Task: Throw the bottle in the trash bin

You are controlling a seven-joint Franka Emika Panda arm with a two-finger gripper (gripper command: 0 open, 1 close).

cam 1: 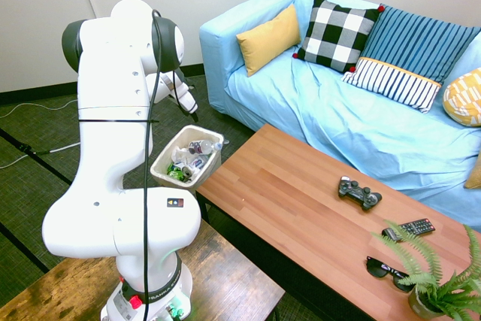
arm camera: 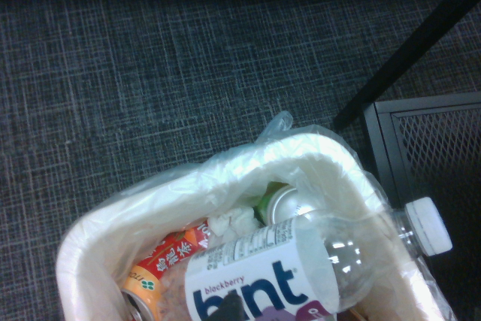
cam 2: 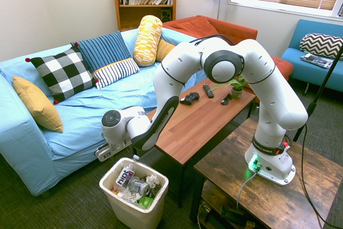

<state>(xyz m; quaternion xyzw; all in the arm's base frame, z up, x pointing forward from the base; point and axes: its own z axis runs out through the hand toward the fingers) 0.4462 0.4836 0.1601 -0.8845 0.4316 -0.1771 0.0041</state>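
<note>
Across the back of the room, at 1 o'clock in the first exterior view, a light blue sofa [cam 1: 338, 125] is stretching along the wall, carrying a yellow cushion [cam 1: 268, 37], a black-and-white checked cushion [cam 1: 338, 33] and a blue striped cushion [cam 1: 409, 54]. In front of it a long wooden table [cam 1: 301, 201] is running from the middle of that view toward 4 o'clock. The white arm [cam 1: 113, 110] is filling the 9 o'clock side and is bending over toward the floor between sofa and table.

The trash bin [cam 2: 155, 194] is standing on the dark carpet just off the table's end, at 7 o'clock in the second exterior view. It is wearing a clear plastic liner [arm camera: 225, 163] and is holding cans and crumpled rubbish, among them an orange can [arm camera: 143, 291]. The claw [cam 2: 103, 154] is hanging just above the bin's rim, at about 10 o'clock from the bin in the second exterior view, pointing steeply down. I cannot tell how far its fingers are standing apart, and nothing is showing between them.

The bottle [cam 2: 125, 175] is lying on its side on top of the rubbish inside the bin, its white cap [arm camera: 427, 225] reaching out to the rim and its label facing up.

On the table, well apart from the bin, a black game controller [cam 1: 359, 192], a remote [cam 1: 409, 227] and dark sunglasses [cam 1: 387, 270] are lying toward the 4 o'clock end, beside a small potted fern [cam 1: 436, 283]
</note>
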